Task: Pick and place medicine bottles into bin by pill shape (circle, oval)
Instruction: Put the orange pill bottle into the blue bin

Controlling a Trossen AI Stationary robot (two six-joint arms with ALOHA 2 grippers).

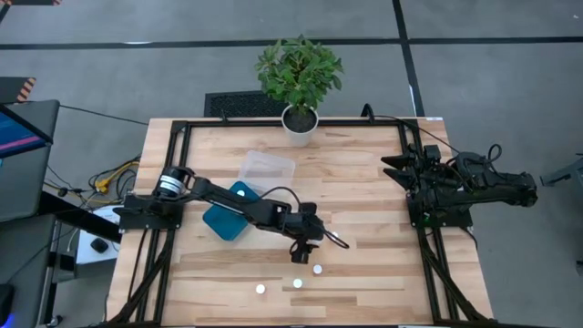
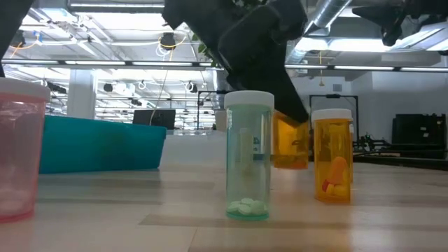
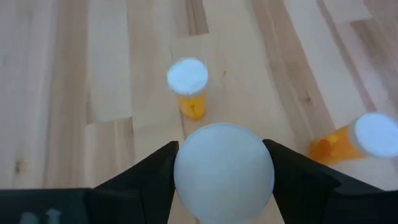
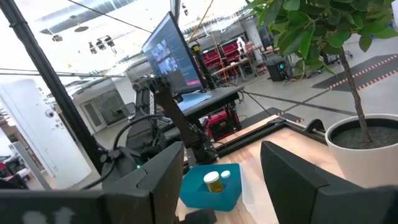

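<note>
My left gripper [image 1: 298,256] is low over the table's near middle, shut on a medicine bottle with a wide white cap [image 3: 224,171]. In the low view an orange bottle [image 2: 290,143] shows right below the dark fingers. Three more white-capped bottles stand upright on the wood close by [image 1: 317,269] [image 1: 297,283] [image 1: 260,289]. Two of them have orange bodies [image 3: 188,84] [image 3: 367,140]. The low view shows a green bottle [image 2: 248,154] with round white pills and an orange bottle [image 2: 332,154]. My right gripper [image 4: 221,186] waits open at the table's right edge. My left gripper pinches the bottle's white cap by its round side [image 3: 181,168] between the two fingers [image 3: 155,177], one on each side. The fingers slant down from the table's left and far side. The bottle stays upright; I cannot tell whether its base is on the table.
A teal bin [image 1: 228,214] lies left of the left gripper, and the right wrist view shows a bottle [image 4: 213,182] in it. A clear bin [image 1: 266,167] sits behind it. A potted plant [image 1: 299,123] stands at the far edge. A pink bottle [image 2: 17,147] stands nearest the low camera.
</note>
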